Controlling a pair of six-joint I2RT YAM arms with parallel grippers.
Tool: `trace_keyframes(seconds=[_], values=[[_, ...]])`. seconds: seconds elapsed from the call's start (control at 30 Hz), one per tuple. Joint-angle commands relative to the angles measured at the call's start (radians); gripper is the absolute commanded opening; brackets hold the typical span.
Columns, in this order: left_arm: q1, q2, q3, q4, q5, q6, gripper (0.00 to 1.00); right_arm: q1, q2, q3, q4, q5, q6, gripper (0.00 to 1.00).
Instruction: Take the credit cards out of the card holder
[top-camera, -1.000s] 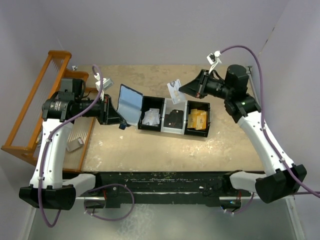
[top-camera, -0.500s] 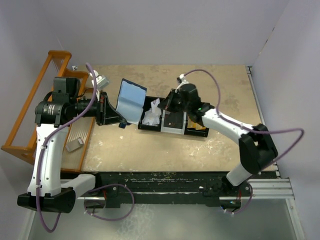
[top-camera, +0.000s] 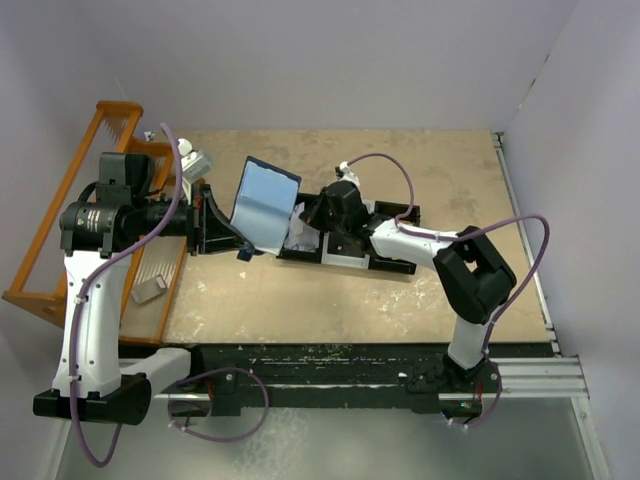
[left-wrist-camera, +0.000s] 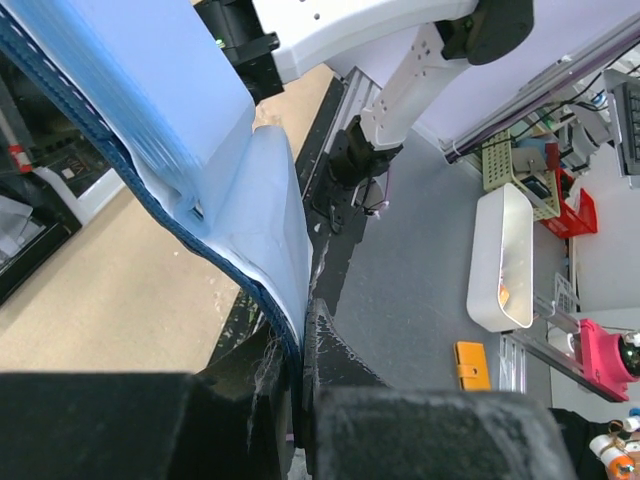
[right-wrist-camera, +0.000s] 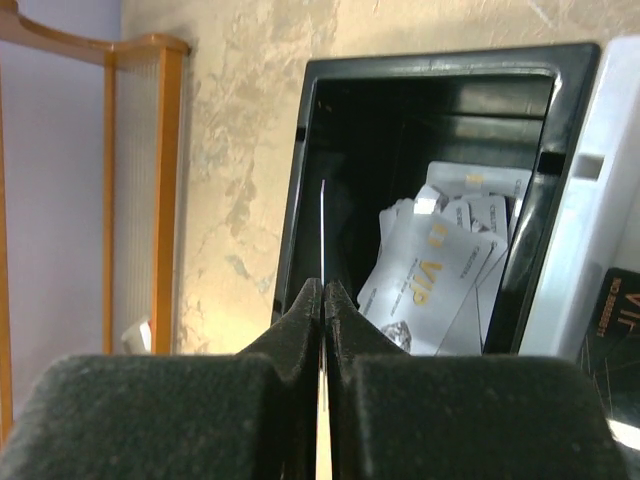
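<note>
presently, the card holder (top-camera: 265, 205) is off the surface (top-camera: 450, 180), held open by the left claw (top-camera: 241, 247). that claw is pinched tight on the holder's lower edge; in the left wrist view its pads meet on the navy hem with nothing but fabric between them. the paler inner faces turn up, facing the top camera. whether any card remains in the pockets cannot be told.

the right claw (right-wrist-camera: 322, 300) is closed to a hairline on one card (right-wrist-camera: 322, 215), which shows edge-on as a thin line standing out past the fingertips. the claw hangs over the 9 o'clock compartment of the black tray (right-wrist-camera: 300, 150), where silver cards (right-wrist-camera: 430, 270) lie in a loose heap.

governing relation: in the top view the holder stands just beside the right claw, at its 9 o'clock, with the compartment under the claw. the card's long axis runs out along the claw's own line.

assessment: the step in hand appears to be depositing this card, which calls only for the fingers to part. for any further draw the right arm is the nearer, as the left is taken up with steadying the holder.
</note>
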Motion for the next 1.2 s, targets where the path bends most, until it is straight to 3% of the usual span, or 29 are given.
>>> trace_keyframes(seconds=[0.0,0.2,0.43,0.53,0.73,0.93,1.17], values=[[-0.002,-0.006,0.047,0.002,0.099,0.035,0.0,0.007,0.019,0.062,0.045,0.091,0.001,0.03],[-0.003,-0.011,0.051,0.0,0.152,0.049,0.0,0.007,-0.041,0.074,-0.025,0.084,-0.027,0.54],[-0.002,-0.004,0.063,-0.029,0.176,0.087,0.0,0.005,-0.323,0.113,-0.148,0.013,-0.185,0.81],[-0.003,-0.004,0.064,-0.036,0.184,0.097,0.0,-0.015,-0.439,0.141,-0.152,-0.1,-0.285,0.91],[-0.003,-0.005,0.074,-0.063,0.195,0.136,0.0,-0.091,-0.576,0.218,-0.157,-0.458,-0.361,0.93],[-0.003,-0.018,0.093,-0.095,0.181,0.207,0.0,-0.086,-0.544,0.277,-0.101,-0.771,-0.311,0.92],[-0.003,-0.029,0.11,-0.204,0.153,0.39,0.0,-0.08,-0.532,0.275,-0.03,-0.912,-0.269,0.89]])
